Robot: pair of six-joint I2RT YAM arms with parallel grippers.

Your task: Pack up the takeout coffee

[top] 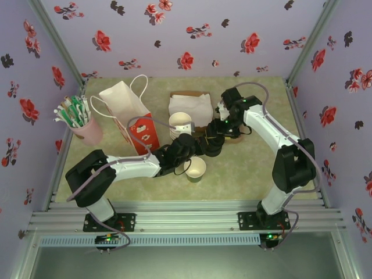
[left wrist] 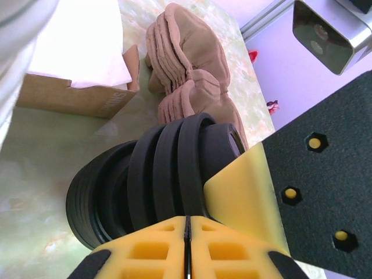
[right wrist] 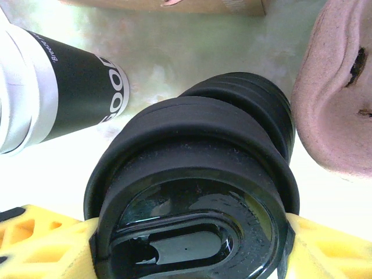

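Paper cup (top: 195,168) just beside clenched left claw (left wrist: 187,232): likely light, crushable, best gripped mid-wall; slick black lid (right wrist: 197,133) clamped rim-to-rim in right claw (right wrist: 192,235).

left arm (top: 133,165): white tubular links between bulky black joint housings; base at 7 o'clock in the top view.
right arm (top: 268,129): same build, white links and black joints; base at 5 o'clock.
bases (top: 107,222): black mounting blocks, a small green light below each.
cables (top: 260,85): thin grey-lilac leads looping loosely outside each arm.
status lights (top: 224,123): green points on the black wrist housings.
left gripper (left wrist: 187,244): yellow fingers with rectangular lattice pockets, black trim at the outer corners.
right gripper (right wrist: 192,244): yellow fingers, lattice pockets, at 8 and 4 o'clock in the right wrist view.
side plate (left wrist: 317,192): flat matte black, angular, three hex sockets filled yellow, a yellow wedge beside it; 3 o'clock in the left wrist view.
wrist camera (left wrist: 325,29): grey rounded box, dark lens window; 1 o'clock.
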